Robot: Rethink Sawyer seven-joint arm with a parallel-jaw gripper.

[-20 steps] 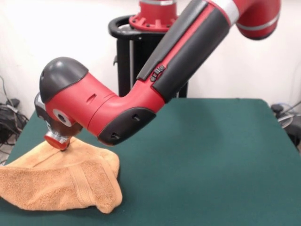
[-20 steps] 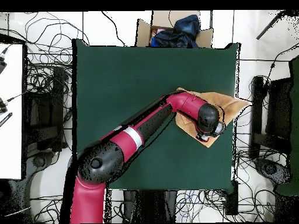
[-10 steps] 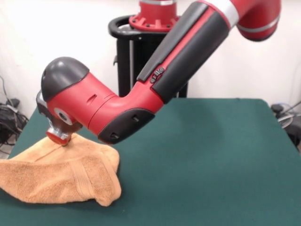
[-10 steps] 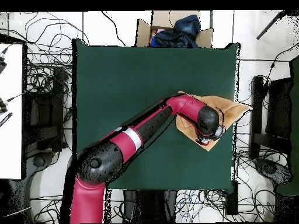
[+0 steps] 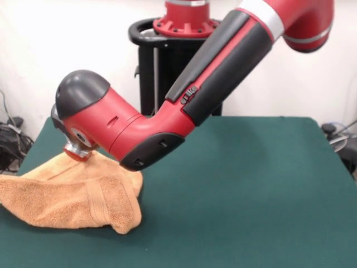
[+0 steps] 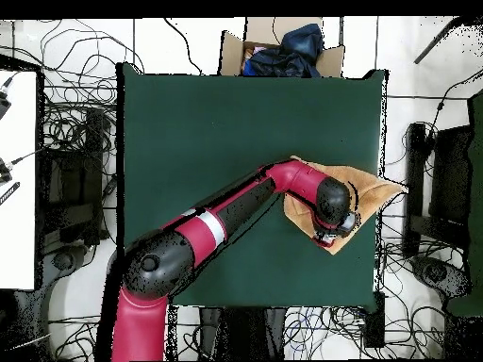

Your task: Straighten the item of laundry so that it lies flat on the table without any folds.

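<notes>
The item of laundry (image 5: 67,195) is a peach-tan towel lying bunched and folded at the left front of the green table (image 5: 251,184). A thick fold with a woven band points toward the table's middle. The gripper (image 5: 78,155) at the end of the red arm presses into the towel's raised top ridge, and its tip is buried in the cloth. In the overhead view the towel (image 6: 373,184) lies at the right edge of the table (image 6: 208,141), one corner reaching past it. There the gripper (image 6: 330,234) is over the towel's nearer part.
The red and black arm (image 5: 184,106) slants across the table's left half. A black pedestal (image 5: 146,67) stands behind the table. A cardboard box (image 6: 283,47) holding dark cloth sits past the far edge in the overhead view. Cables (image 6: 66,123) cover the floor around.
The wrist has risen a little and shifted toward the table's middle. The towel's top ridge has been drawn along with it, and the towel sits slightly further in.
</notes>
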